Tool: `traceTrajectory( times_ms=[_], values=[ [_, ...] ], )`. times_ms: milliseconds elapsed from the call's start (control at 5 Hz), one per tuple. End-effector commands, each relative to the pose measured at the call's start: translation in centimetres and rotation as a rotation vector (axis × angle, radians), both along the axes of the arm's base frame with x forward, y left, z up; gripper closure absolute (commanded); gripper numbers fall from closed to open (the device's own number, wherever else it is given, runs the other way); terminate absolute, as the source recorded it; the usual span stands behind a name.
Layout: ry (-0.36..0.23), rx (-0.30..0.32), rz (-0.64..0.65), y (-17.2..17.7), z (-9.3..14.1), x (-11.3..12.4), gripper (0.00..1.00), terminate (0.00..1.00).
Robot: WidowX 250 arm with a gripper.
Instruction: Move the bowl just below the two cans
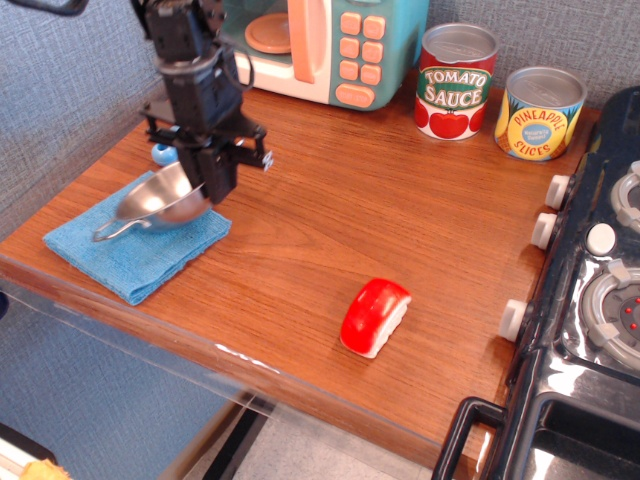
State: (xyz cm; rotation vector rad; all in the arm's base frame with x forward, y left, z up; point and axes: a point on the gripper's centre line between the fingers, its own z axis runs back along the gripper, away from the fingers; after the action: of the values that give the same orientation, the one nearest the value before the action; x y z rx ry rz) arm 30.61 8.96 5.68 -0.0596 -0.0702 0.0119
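Note:
The shiny steel bowl (160, 203) hangs tilted above the blue cloth (137, 243) at the table's left, one wire handle pointing down-left. My gripper (208, 183) is shut on the bowl's right rim and holds it off the cloth. The two cans stand at the back right: the red Tomato Sauce can (455, 82) and the yellow-and-blue Pineapple Slices can (539, 113). They are far to the right of the bowl.
A toy microwave (315, 45) stands at the back centre. A red-and-white toy piece (375, 316) lies near the front edge. A small blue scoop (164, 154) shows behind the arm. A black toy stove (590, 290) borders the table's right side.

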Motion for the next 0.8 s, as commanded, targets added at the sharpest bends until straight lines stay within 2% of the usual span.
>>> traceTrajectory(
  times_ms=[0,200,600],
  values=[
    [-0.165,0.022,-0.159,-4.4,4.1,5.0,1.00,0.00],
    [-0.159,-0.003,-0.250,-7.5,3.2,7.3,1.00,0.00],
    [-0.136,-0.022,-0.407,-12.0,1.7,8.4,1.00,0.00]
  ],
)
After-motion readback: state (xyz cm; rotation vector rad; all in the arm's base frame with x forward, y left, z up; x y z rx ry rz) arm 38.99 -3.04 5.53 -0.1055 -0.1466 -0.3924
